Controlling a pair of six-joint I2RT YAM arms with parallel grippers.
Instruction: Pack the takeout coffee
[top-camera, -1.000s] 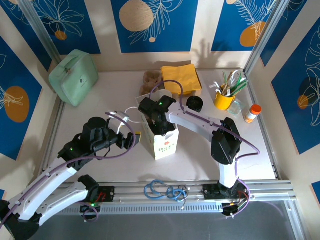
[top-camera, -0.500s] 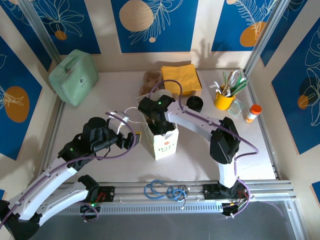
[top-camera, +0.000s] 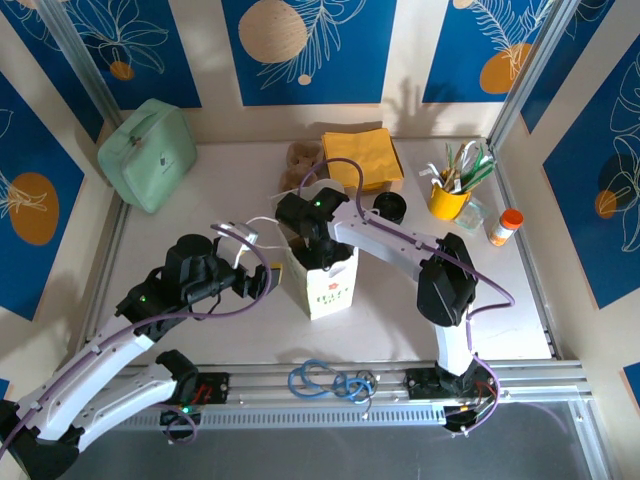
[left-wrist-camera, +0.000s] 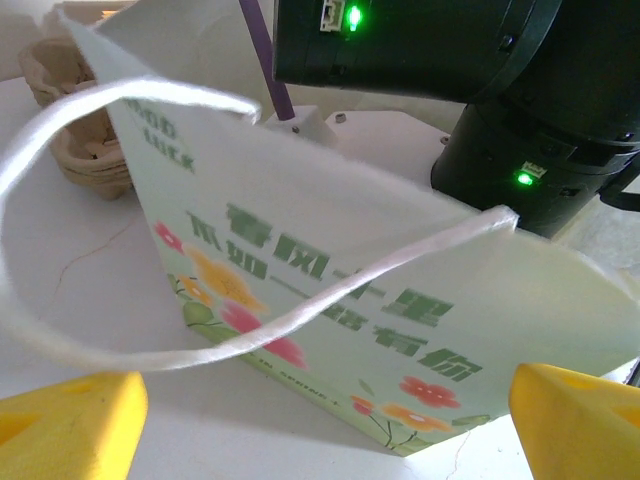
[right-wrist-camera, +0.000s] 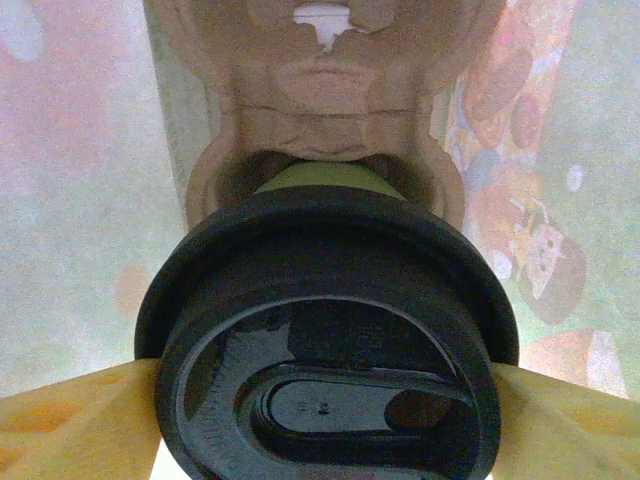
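The takeout coffee (right-wrist-camera: 330, 350), a light green cup under a black lid, stands upright in a brown cardboard carrier (right-wrist-camera: 325, 90) inside the flowered paper bag (top-camera: 328, 285). My right gripper (right-wrist-camera: 325, 420) reaches down into the bag (right-wrist-camera: 70, 200). Its yellow pads (right-wrist-camera: 70, 425) flank the lid closely on both sides, jaws open. In the top view the right wrist (top-camera: 315, 225) hangs over the bag's mouth and hides the cup. My left gripper (left-wrist-camera: 320, 430) stands open just left of the bag (left-wrist-camera: 400, 330), its yellow pads (left-wrist-camera: 70, 425) wide apart. The white handle loop (left-wrist-camera: 250, 330) crosses in front of it.
A green case (top-camera: 148, 152) lies at the back left. Yellow napkins (top-camera: 362, 157), brown carriers (top-camera: 300, 160) and loose black lids (top-camera: 390, 208) sit behind the bag. A yellow utensil cup (top-camera: 450, 197) and an orange-capped bottle (top-camera: 506, 226) stand right. A blue cable (top-camera: 330, 381) lies on the front rail.
The right wrist has stayed in place over the bag's mouth. The left arm and the bag have not moved.
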